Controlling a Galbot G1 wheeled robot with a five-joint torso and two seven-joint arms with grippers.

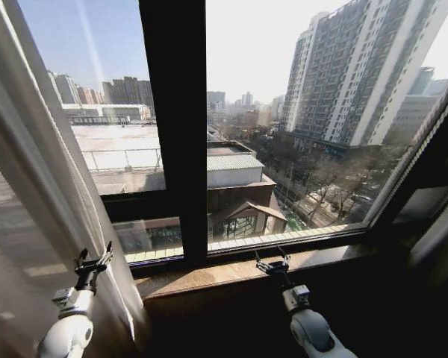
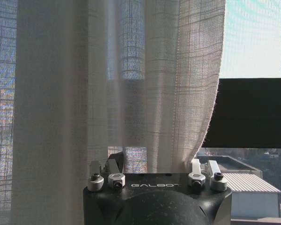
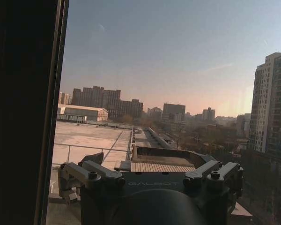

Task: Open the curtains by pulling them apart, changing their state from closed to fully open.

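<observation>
1. The sheer white curtain [image 1: 30,186] is bunched in pleats at the far left of the window, running from about 11 o'clock down to 7 o'clock in the head view; most of the glass, including the black window frame bar [image 1: 175,127] at 12 o'clock, is uncovered. By my reckoning the opening is nearly done on this side.
2. The left gripper [image 1: 94,264] hovers at about 8 o'clock, just beside the curtain's inner edge. Its fingers stand apart and hold nothing; in the left wrist view the curtain [image 2: 117,89] hangs straight ahead of the left gripper [image 2: 154,171], its free hem at 1 o'clock.
3. To do this step well, I would take the fabric near that free hem, closing on several pleats together so the thin weave does not slip out.
4. Pull sideways toward 9 o'clock, level with the rail, not downward: a downward tug could strain the hooks.
5. The right gripper [image 1: 273,265] sits at about 5 o'clock above the stone windowsill [image 1: 231,272], fingers spread and empty; the right wrist view shows the right gripper [image 3: 150,176] facing bare glass and city rooftops.
6. Whether a curtain panel hangs at the right edge cannot be told; check that side before counting the window fully open.
</observation>
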